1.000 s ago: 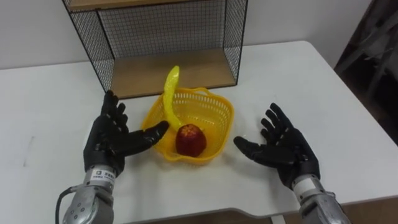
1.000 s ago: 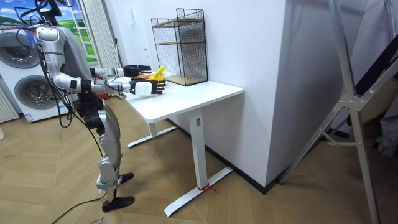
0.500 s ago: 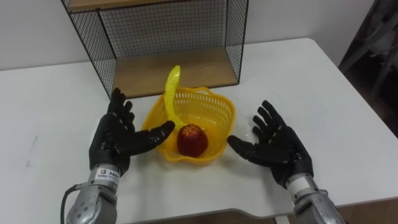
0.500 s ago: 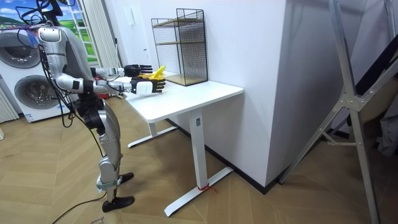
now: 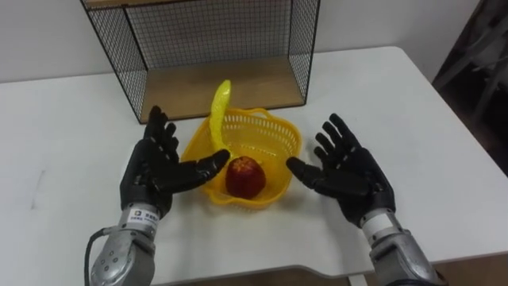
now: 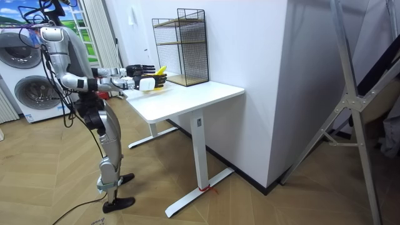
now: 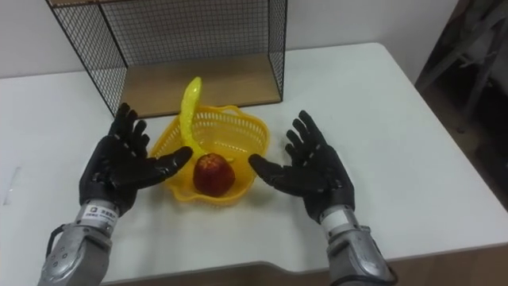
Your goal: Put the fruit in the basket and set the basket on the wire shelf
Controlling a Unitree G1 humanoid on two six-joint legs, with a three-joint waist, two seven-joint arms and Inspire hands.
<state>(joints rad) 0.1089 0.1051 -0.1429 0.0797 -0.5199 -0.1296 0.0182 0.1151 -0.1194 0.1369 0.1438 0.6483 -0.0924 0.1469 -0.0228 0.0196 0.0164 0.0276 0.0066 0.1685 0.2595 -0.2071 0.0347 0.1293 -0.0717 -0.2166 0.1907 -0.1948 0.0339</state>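
The red apple point(image 5: 244, 176) already lies inside the yellow plastic lattice basket point(image 5: 270, 131), which sits at the centre of the frame on the white table point(image 5: 381, 103). Just above it is the black wire shelf with a wooden base board point(image 5: 230, 87). The fruit step looks done, and the step in hand is taking hold of the basket.

The left hand point(image 5: 159, 168) flanks the basket on the left and the right hand point(image 5: 349, 171) on the right. Both have spread, straight fingers and palms turned inward, holding nothing. Each thumb reaches toward the rim, though I cannot tell whether either touches it.

Next, the palms probably need to press evenly against both walls. The basket can then be lifted level and carried toward the top of the frame onto the board, with the upright yellow banana in it clear of the wire.

No print on the basket, apple or shelf can be read.
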